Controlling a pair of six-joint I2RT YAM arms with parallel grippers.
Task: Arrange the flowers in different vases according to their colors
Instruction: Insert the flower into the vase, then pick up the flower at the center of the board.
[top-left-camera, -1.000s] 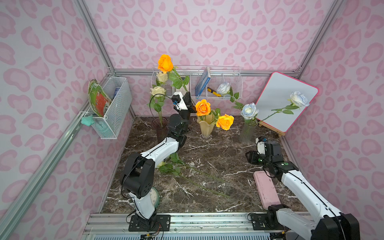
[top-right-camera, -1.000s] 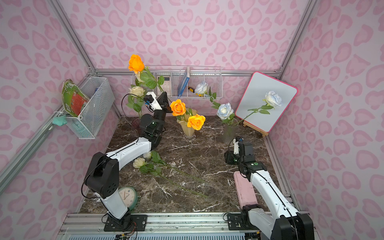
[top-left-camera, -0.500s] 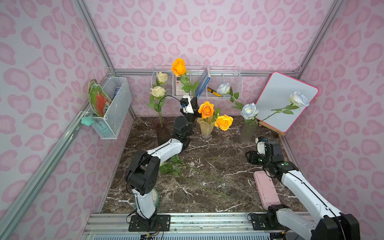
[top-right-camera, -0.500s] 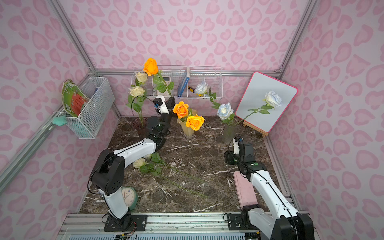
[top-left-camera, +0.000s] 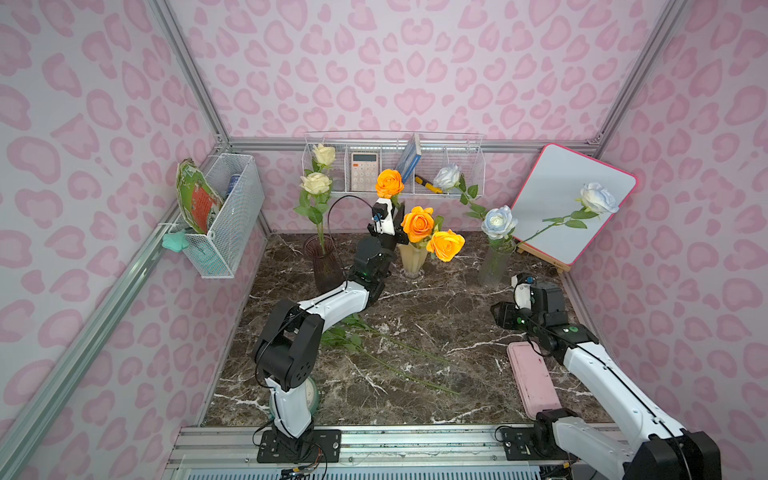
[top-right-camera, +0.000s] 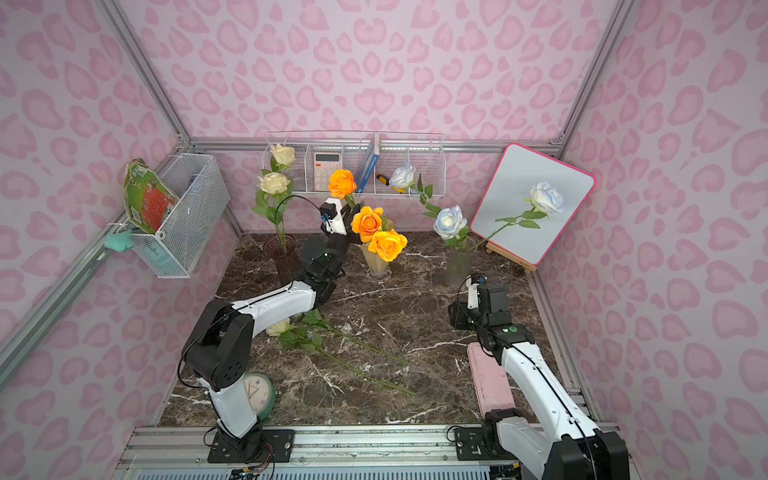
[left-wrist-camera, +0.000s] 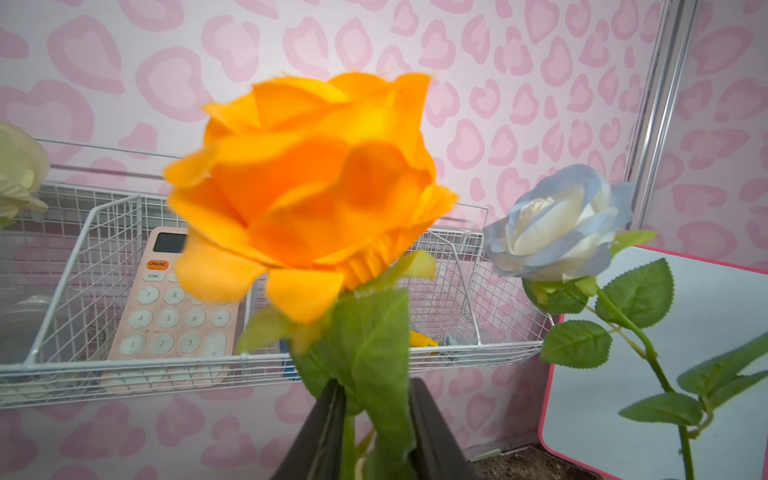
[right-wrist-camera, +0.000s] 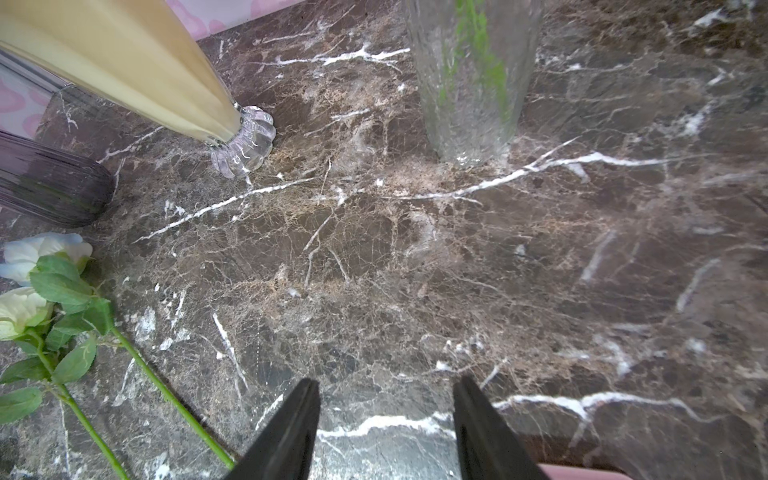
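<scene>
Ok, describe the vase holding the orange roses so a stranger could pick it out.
Along the back edge of the marble table stand three vases. The middle one is the pale yellow vase, with a flared rim. Its neighbours are a dark ribbed vase and a clear cylinder.

L arm raised, gripper (left-wrist-camera: 376, 424) jaws slightly apart; R gripper (right-wrist-camera: 384, 419) low, half-spread, empty.

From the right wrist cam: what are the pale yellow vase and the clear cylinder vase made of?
Pale yellow vase: looks like glossy opaque glass or glazed ceramic, hard to tell; its ribbed foot is clear, glass-like. Clear cylinder vase: transparent, probably textured glass, with green stems showing through blurred.
</scene>
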